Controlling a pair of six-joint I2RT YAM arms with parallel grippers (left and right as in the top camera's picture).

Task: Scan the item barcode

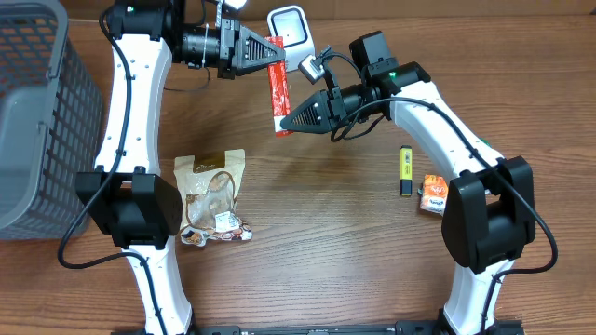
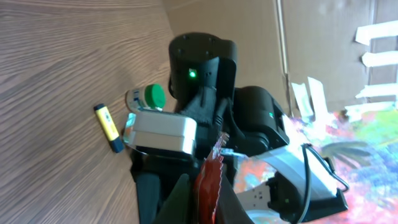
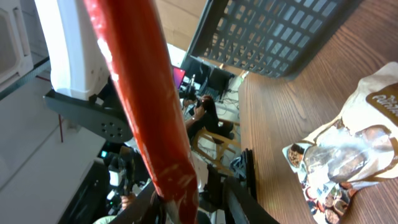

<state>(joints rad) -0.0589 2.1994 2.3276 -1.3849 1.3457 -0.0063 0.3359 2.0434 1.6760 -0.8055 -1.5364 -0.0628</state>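
A long red packet (image 1: 278,88) hangs upright above the table's back middle. My left gripper (image 1: 272,51) is shut on its upper end; in the left wrist view the packet (image 2: 208,186) is pinched between the two dark fingers of the gripper (image 2: 208,182). My right gripper (image 1: 282,123) sits at the packet's lower end. In the right wrist view the packet (image 3: 143,93) runs down between that gripper's (image 3: 193,200) fingers, which stand apart, with a gap on the right side. A white scanner-like device (image 1: 289,26) stands just behind the packet.
A grey mesh basket (image 1: 37,112) fills the far left. A clear snack bag (image 1: 212,195) lies left of centre. A yellow marker (image 1: 406,170) and a small orange packet (image 1: 433,194) lie on the right, beside my right arm's base.
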